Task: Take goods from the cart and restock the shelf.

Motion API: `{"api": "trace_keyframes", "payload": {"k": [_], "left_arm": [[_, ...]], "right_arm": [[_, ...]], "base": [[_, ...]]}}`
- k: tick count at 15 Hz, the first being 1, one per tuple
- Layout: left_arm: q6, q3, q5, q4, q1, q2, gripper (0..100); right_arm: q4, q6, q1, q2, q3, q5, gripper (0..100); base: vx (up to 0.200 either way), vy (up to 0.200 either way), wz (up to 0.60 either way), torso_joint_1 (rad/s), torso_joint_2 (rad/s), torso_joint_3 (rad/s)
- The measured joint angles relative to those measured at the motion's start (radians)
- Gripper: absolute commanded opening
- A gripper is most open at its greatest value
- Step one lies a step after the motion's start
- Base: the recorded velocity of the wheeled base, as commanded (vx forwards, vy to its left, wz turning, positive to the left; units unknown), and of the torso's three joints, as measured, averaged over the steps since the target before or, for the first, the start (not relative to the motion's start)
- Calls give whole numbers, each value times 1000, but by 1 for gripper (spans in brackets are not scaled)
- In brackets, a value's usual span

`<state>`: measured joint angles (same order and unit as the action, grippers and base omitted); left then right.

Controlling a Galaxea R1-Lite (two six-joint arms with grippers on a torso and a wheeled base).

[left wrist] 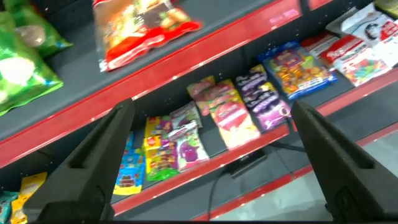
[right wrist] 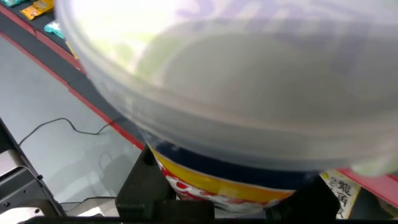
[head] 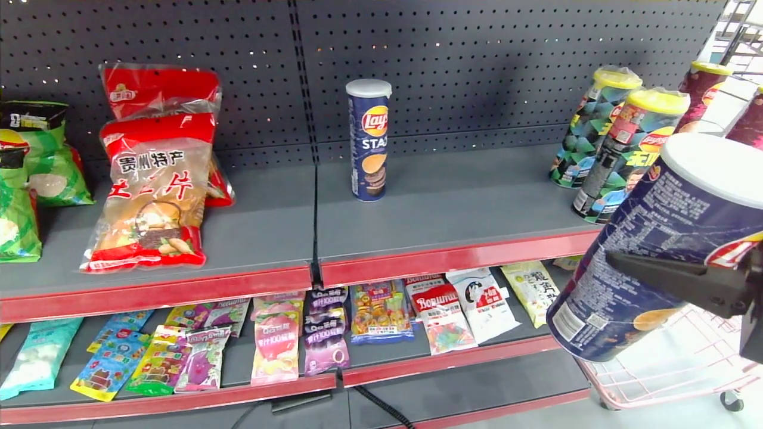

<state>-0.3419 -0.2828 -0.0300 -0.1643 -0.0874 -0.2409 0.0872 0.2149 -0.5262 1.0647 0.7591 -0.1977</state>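
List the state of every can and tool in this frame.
held can: lid on, tilted, carried in front of the shelf.
right tool: shut on held can.
left tool: open, empty.
shelf can: upright, lid on, standing alone mid-shelf.
yellow-lidded cans: lids on, standing at the shelf's right end.

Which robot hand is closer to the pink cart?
Right. The right gripper, shut on a blue can, is right by the cart. The left gripper faces the candy bags, farther left.
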Motion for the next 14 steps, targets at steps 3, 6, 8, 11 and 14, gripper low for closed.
{"api": "trace_keyframes", "payload": {"k": [3,6,8,11,14], "left_arm": [[0,1,-1,0,0,-1,100],[0,2,0,0,0,-1,100],[-8,5,0,0,0,0,100],[-39,7,22,0,0,-1,100],[-39,7,24,0,0,-2,100]], "right_arm": [[0,1,-1,2,-6,0,0],[0,1,-1,1,-13,1,0],[1,1,-1,1,-15,1,0],[1,1,-1,-1,-13,1,0],[1,1,-1,-4,-9,1,0]], "base": [[0,200,0,2,1,4],[0,0,0,0,0,0],[0,0,0,0,0,0],[133,0,0,0,2,3],[200,0,0,-4,7,7]]}}
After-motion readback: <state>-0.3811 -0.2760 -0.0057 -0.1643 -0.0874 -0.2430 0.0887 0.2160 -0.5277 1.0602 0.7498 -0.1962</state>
